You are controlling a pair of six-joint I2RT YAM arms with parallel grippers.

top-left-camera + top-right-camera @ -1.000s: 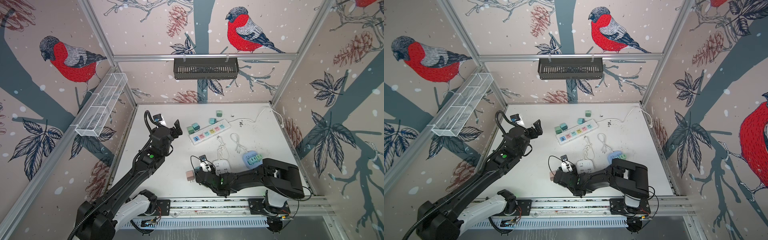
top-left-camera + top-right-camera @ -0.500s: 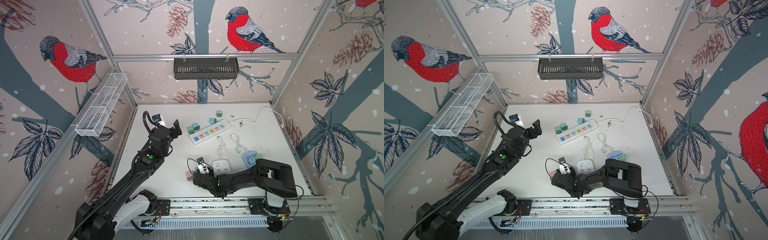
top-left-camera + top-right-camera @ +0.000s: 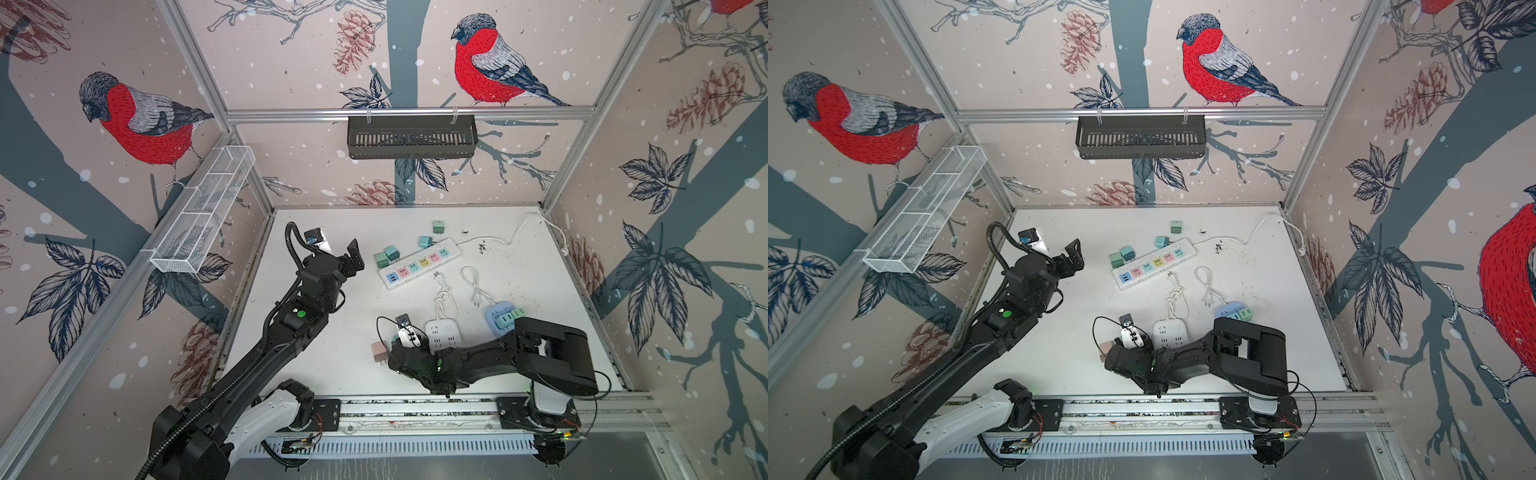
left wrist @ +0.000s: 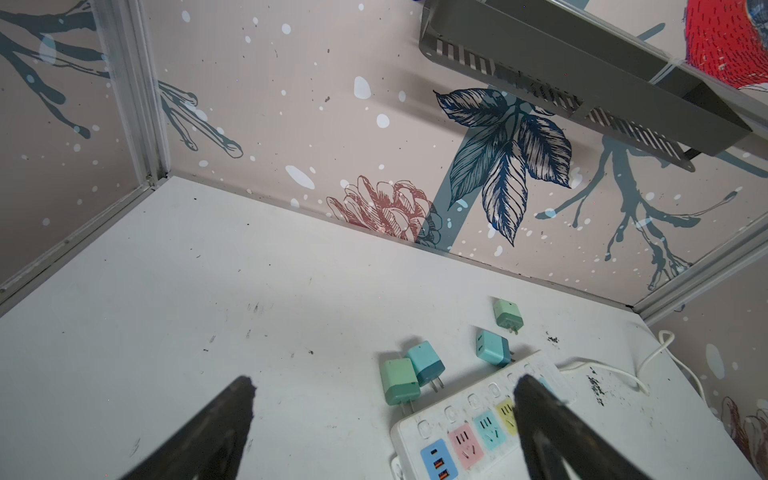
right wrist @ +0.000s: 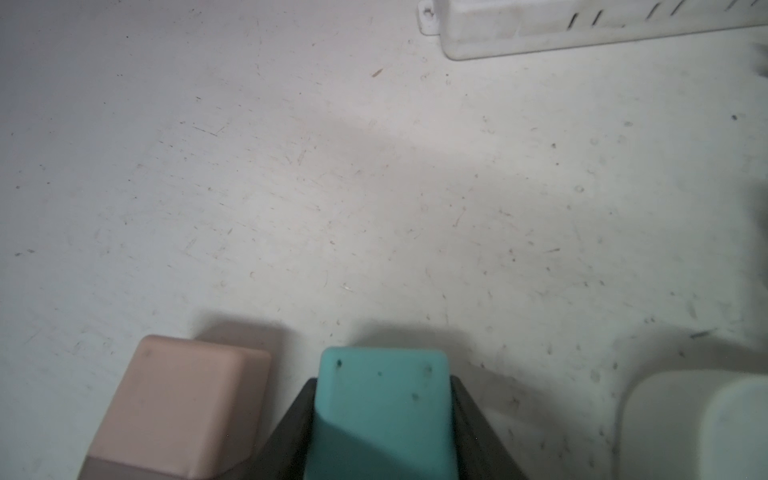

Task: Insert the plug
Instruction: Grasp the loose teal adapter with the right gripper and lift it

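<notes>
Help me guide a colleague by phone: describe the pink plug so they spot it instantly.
Near the front edge of the white table, the right gripper sits beside a square white socket block. The pink plug lies just left of that gripper. It is the only pink plug there; the teal plug beside it sits in the gripper.

Both arms were matte black and blocky, each with a white segment (image 3: 270, 409) beside the rail (image 3: 415, 409). The left arm (image 3: 257, 357) bore a round green dot (image 3: 301, 314) well up from the rail, with a ribbed black hose (image 3: 293, 251) beyond it. The left gripper (image 4: 384, 381) had tapering black fingers (image 4: 216, 424). A thin black cable (image 3: 377, 326) curled off the right arm (image 3: 552, 353) at its end far from the rail.
</notes>
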